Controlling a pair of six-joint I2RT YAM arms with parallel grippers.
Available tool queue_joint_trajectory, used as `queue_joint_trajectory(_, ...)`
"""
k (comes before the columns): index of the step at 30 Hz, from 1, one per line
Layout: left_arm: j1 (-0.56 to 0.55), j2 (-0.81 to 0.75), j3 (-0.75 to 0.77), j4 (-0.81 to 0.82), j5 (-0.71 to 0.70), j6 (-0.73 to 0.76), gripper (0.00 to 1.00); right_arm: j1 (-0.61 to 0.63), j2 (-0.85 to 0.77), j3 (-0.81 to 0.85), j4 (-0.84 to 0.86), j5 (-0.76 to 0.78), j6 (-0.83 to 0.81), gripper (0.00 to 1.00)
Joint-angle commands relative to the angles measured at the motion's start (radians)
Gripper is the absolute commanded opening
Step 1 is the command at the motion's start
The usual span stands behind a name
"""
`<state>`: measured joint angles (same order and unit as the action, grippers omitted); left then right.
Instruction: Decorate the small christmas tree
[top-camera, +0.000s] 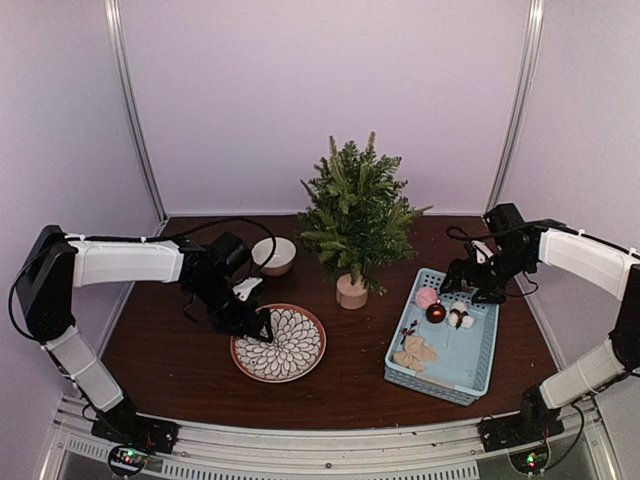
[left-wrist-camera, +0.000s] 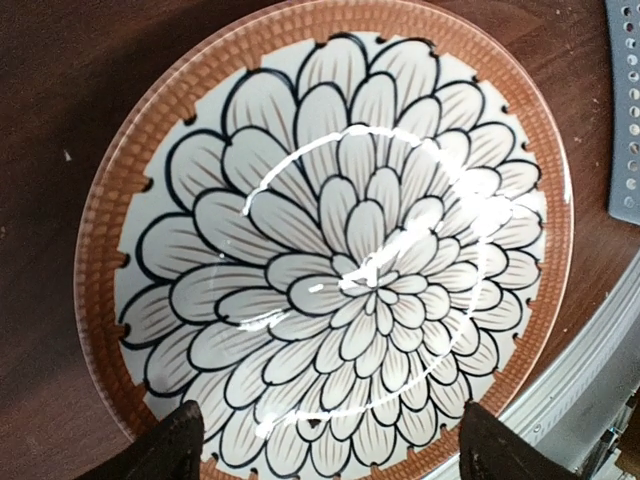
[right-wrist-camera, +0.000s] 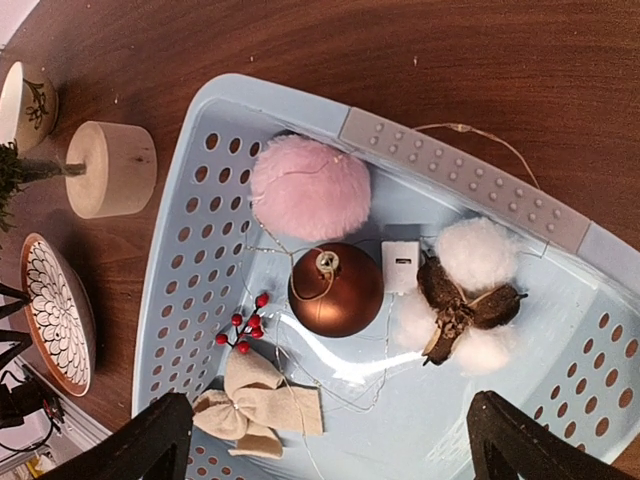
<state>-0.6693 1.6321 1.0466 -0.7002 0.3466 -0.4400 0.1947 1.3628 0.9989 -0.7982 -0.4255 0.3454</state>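
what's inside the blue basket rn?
Inside the blue basket: a pink pom-pom, a bronze bauble, a cotton boll, a red berry sprig, a beige bow and a small white box on thin wire. Anything beneath them is hidden.

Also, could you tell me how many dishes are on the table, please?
2: a flower-patterned plate under the left claw, and a small bowl behind it, left of the tree. Nothing else seems hidden.

The dark table carries the small christmas tree, patterned plate, white bowl and blue basket.
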Motion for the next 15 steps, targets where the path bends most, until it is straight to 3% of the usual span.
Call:
queue_joint_trajectory(1, 0.0, 0.049, 0.079, -0.01, -0.061, -0.016, 0.88, 0.006, 0.042, -0.012, 0.039, 0.027, 0.015, 1.0)
queue_joint_trajectory(9, 0.0, 0.114, 0.134, -0.081, -0.183, -0.027, 0.88, 0.005, 0.177, 0.041, 0.055, 0.105, -0.006, 0.99)
queue_joint_trajectory(15, 0.009, 0.149, 0.176, -0.175, -0.358, -0.035, 0.88, -0.031, 0.267, 0.117, 0.038, 0.179, -0.042, 1.0)
